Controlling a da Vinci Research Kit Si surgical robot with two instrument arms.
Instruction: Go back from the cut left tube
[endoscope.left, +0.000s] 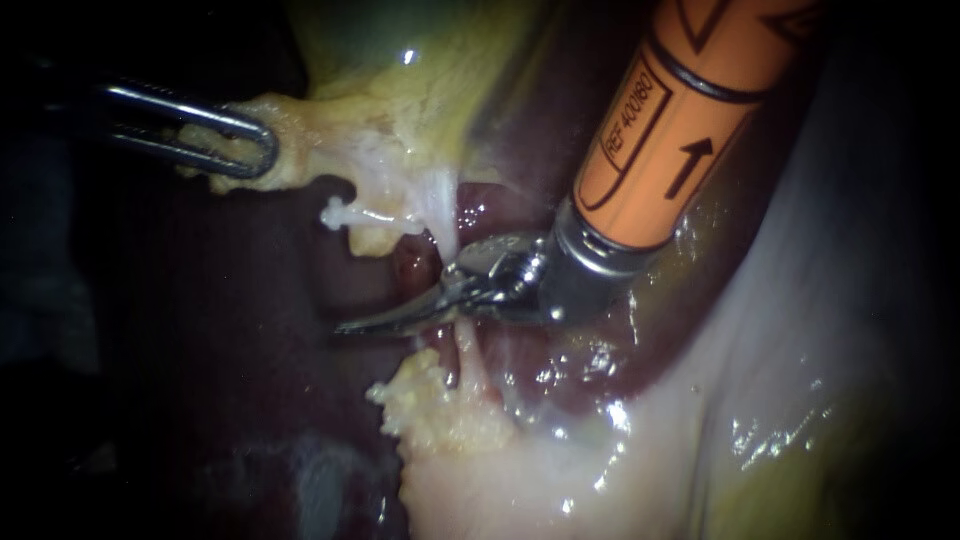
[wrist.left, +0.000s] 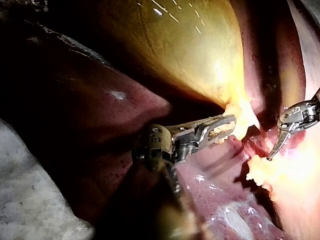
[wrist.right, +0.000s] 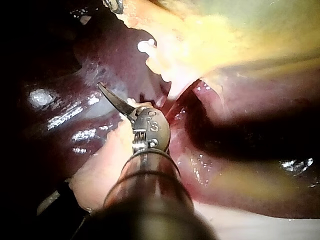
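Observation:
My right instrument (endoscope.left: 347, 326), on an orange shaft from the upper right, ends in slim curved blades that lie shut and hold nothing. They point left across the gap between two pale tissue ends. Above them, a whitish tube stub (endoscope.left: 340, 213) sticks out from the yellow tissue. Below them lies a lump of yellow fat (endoscope.left: 432, 405). A thin pale strand (endoscope.left: 441, 215) runs down behind the blades. My left instrument (endoscope.left: 232, 142) is shut on the yellow gallbladder tissue (endoscope.left: 300, 140) at the upper left. The right wrist view shows the shut blades (wrist.right: 103, 90) beside the stub (wrist.right: 146, 46).
Dark red liver (endoscope.left: 250, 330) lies left of and under the blades. The yellow-green gallbladder (wrist.left: 190, 45) bulges beyond my left instrument (wrist.left: 225, 127), with my right instrument (wrist.left: 271, 156) off to its side. Pale wet tissue (endoscope.left: 760, 380) fills the lower right.

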